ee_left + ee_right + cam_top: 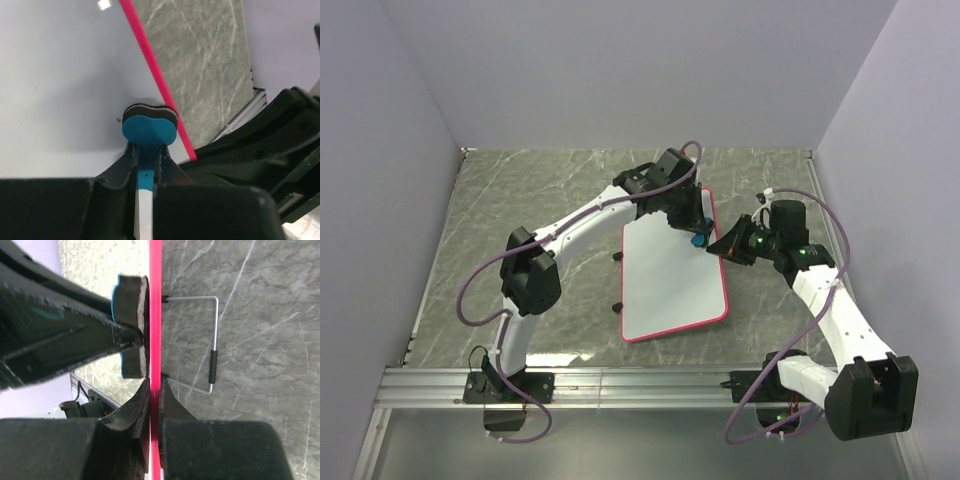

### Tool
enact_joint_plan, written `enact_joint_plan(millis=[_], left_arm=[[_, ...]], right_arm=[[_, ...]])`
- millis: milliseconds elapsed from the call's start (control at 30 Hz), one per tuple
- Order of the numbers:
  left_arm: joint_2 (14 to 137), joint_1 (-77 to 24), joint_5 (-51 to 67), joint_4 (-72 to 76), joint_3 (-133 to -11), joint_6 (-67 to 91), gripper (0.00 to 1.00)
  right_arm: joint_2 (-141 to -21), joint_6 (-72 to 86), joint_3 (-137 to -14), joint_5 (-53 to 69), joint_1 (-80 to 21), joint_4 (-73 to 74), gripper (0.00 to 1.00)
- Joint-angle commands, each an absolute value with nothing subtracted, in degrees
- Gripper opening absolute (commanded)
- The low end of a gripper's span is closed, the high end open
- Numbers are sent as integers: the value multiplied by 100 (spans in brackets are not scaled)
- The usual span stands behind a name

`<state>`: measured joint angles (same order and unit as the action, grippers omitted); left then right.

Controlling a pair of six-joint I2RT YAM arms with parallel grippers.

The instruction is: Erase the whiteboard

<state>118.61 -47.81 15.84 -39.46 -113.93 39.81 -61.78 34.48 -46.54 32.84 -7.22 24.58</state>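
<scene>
Marble table (520, 200) w/ whiteboard (670, 280): L end effector (146, 155) pinches eraser (149, 127) at rim, R end effector (155, 387) clamps edge

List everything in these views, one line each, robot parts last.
whiteboard: one, white with red-pink rim, mid-table.
eraser: one, blue with black pad, against the whiteboard's face near its rim.
wire stand: one, silver with black sleeve, on the whiteboard's back side.
table: one, grey-green marble, under everything.
rail: one, silver, table's near edge.
left gripper: one, black, shut on the eraser.
right gripper: one, black, shut on the whiteboard's rim.
</scene>
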Motion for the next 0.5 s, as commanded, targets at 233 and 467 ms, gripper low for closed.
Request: enact_joint_plan(millis=[233,467], left_arm=[[12551,-4000,1574,-4008,-10989,3868,0],[11937,-3762,1222,-3700,-9406,3692,0]], right_arm=[[-6179,2953,-4614,3094,-853,2698,0],[-6108,2927,-4588,3059,-844,2707,0]])
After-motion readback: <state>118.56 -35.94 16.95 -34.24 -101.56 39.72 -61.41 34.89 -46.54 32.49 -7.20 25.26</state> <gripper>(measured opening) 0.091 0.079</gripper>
